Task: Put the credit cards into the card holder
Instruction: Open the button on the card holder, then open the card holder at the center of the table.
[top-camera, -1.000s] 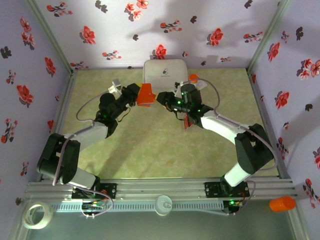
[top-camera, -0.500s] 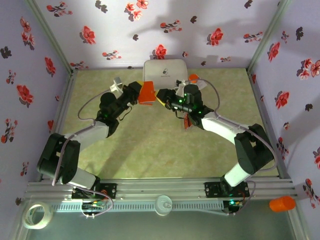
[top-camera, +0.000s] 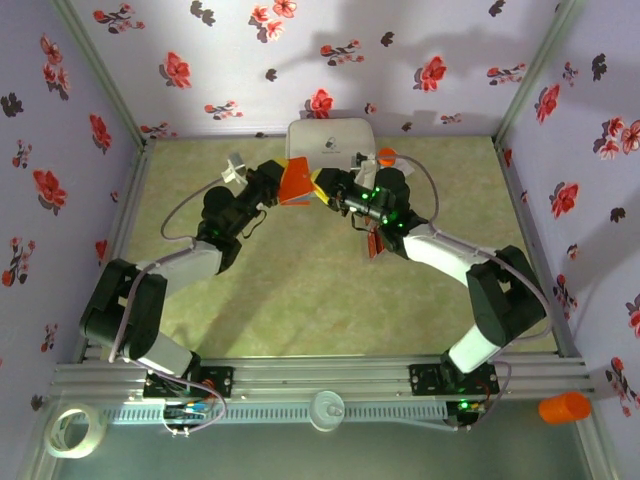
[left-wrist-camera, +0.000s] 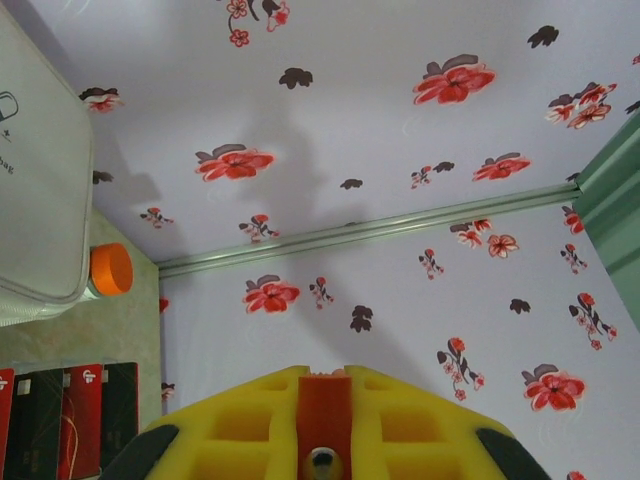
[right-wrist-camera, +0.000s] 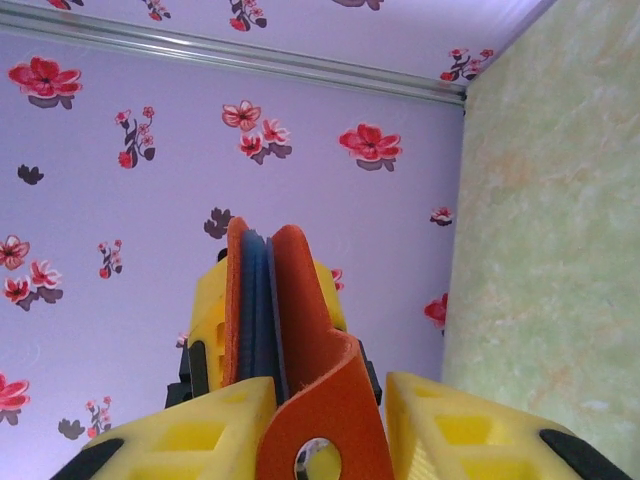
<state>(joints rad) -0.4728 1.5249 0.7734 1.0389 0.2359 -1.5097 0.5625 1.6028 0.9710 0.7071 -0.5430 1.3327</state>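
- 2 grippers meet just in front of the case (top-camera: 328, 145), at its near edge, with the wallet (top-camera: 293, 181) raised between them.
- Left gripper (top-camera: 272, 186) comes in from the case's left and is clamped shut on the wallet's edge. In its wrist view a thin orange strip (left-wrist-camera: 323, 398) sits pinched between the yellow fingers (left-wrist-camera: 240, 425).
- Right gripper (top-camera: 325, 188) comes in from the case's right. In its wrist view the wallet (right-wrist-camera: 290, 320) stands on edge between the yellow fingers (right-wrist-camera: 205, 440), orange outside and blue-grey inside, its leaves slightly parted. The jaws stand partly apart around it; I cannot tell whether they pinch it.
- Cards (top-camera: 375, 243) lie on the table well in front of the case's right corner, partly hidden under the right arm. The left wrist view shows them as red and black cards (left-wrist-camera: 60, 420) side by side, below the case (left-wrist-camera: 40, 180).
- 1 orange cap (top-camera: 386, 156) sits just beside the case's near right corner, also seen at (left-wrist-camera: 111, 269).
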